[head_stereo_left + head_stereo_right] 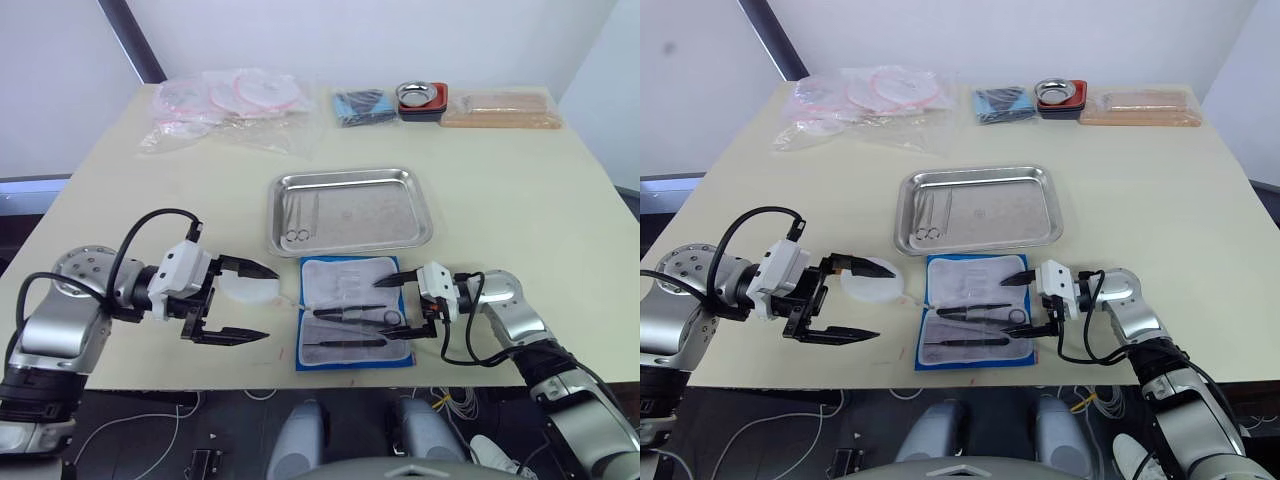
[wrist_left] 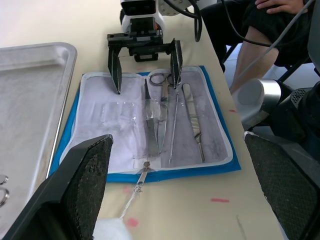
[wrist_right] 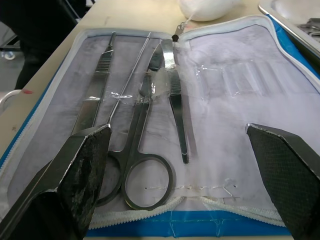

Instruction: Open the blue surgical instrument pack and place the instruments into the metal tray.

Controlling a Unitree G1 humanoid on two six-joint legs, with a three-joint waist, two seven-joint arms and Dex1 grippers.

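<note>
Blue surgical instrument pack [image 1: 355, 312] lies unfolded on the tabletop [image 1: 520, 190], just in front of the metal tray [image 1: 350, 210], lining up. Its pockets hold scissors [image 3: 142, 150], tweezers [image 3: 175, 100], a scalpel handle and a thin probe [image 3: 127, 75]. The tray holds ring-handled instruments [image 1: 299, 222] at its left end. The right claw [image 1: 408, 305] spreads wide over the pack's right edge; the left claw [image 1: 240, 300] gapes wide beside a white pad [image 1: 250, 290].
</note>
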